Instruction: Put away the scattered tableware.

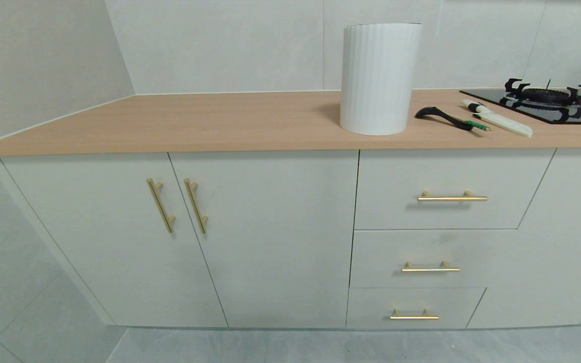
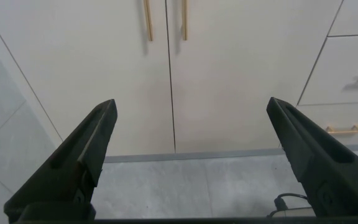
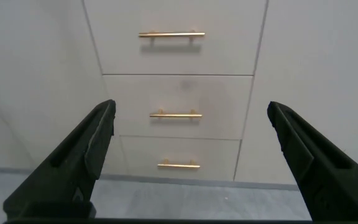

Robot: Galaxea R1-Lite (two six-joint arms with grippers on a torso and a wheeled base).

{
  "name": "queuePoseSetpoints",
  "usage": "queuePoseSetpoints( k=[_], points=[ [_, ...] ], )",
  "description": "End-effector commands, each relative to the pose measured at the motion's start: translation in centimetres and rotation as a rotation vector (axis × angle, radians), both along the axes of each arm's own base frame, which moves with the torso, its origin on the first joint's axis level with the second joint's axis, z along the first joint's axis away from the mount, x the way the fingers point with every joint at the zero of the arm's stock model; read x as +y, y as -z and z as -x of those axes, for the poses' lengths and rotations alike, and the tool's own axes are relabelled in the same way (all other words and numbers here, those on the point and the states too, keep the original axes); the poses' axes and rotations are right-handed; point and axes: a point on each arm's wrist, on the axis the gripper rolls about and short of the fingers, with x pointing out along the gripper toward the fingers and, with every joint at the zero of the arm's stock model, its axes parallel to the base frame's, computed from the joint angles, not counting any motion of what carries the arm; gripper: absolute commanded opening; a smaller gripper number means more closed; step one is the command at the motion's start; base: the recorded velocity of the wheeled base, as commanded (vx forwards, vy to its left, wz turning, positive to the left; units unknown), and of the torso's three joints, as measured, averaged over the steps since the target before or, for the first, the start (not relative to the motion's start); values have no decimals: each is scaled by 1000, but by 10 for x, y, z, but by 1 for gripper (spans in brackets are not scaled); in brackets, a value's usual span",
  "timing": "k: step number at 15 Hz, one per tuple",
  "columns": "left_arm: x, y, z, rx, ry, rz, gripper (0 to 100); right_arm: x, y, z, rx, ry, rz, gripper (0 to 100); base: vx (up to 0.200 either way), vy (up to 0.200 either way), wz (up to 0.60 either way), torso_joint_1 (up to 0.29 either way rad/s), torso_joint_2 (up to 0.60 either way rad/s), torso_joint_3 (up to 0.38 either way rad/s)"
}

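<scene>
Lying on the counter (image 1: 220,121) at the robot's right: three loose pieces of tableware, just beside the white ribbed canister (image 1: 377,78). The black spoon (image 1: 442,117) is nearest the canister, bowl end toward it, not touching. A thin green-handled piece (image 1: 477,125) sits at the spoon's handle tip; I can't tell if they touch. The white utensil (image 1: 500,121) lies next, slanted, between the green piece and the hob (image 1: 547,103). The canister stands upright near the counter's front edge, above the seam between doors and drawers.

The left gripper (image 2: 190,106) has its jaws spread wide and grips nothing. It is low, facing the double doors (image 2: 166,74) and their two upright gold handles (image 2: 148,22), with grey floor (image 2: 185,186) below. The right gripper (image 3: 190,106) is also wide open and grips nothing. It faces the drawer stack (image 3: 176,99), with three gold bar handles one over another; the middle one (image 3: 175,114) is in line with the gap between the jaws.

All the tableware is up on the counter, well apart from both grippers, which sit down at cabinet-front level. The right gripper is the nearer side: the pieces lie above the drawers.
</scene>
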Motion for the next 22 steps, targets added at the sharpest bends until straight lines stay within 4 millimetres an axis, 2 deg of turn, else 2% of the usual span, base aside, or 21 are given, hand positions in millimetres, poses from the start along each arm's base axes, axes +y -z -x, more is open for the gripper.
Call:
queuePoseSetpoints(
  k=[1,4,6,9,14,15,16,19,21,22],
  points=[
    [0,0,0,0,0,0,100,3,-22,-39,247,-109,6,100,0,0,0,0,0,0],
    [0,0,0,0,0,0,100,10,-30,-78,442,-178,30,100,0,0,0,0,0,0],
    [0,0,0,0,0,0,100,17,-29,-114,584,-189,44,100,0,0,0,0,0,0],
    [0,0,0,0,0,0,100,25,-19,-166,621,-185,52,100,0,0,0,0,0,0],
    [0,0,0,0,0,0,100,36,28,-239,686,-164,67,100,0,0,0,0,0,0],
    [0,0,0,0,0,0,100,37,30,-242,692,-162,70,100,0,0,0,0,0,0],
    [0,0,0,0,0,0,100,39,45,-262,715,-139,93,100,0,0,0,0,0,0],
    [0,0,0,0,0,0,100,41,62,-275,748,-121,102,100,0,0,0,0,0,0],
    [0,0,0,0,0,0,100,43,80,-285,763,-121,100,100,0,0,0,0,0,0],
    [0,0,0,0,0,0,100,44,98,-296,730,-102,99,100,0,0,0,0,0,0]
  ],
)
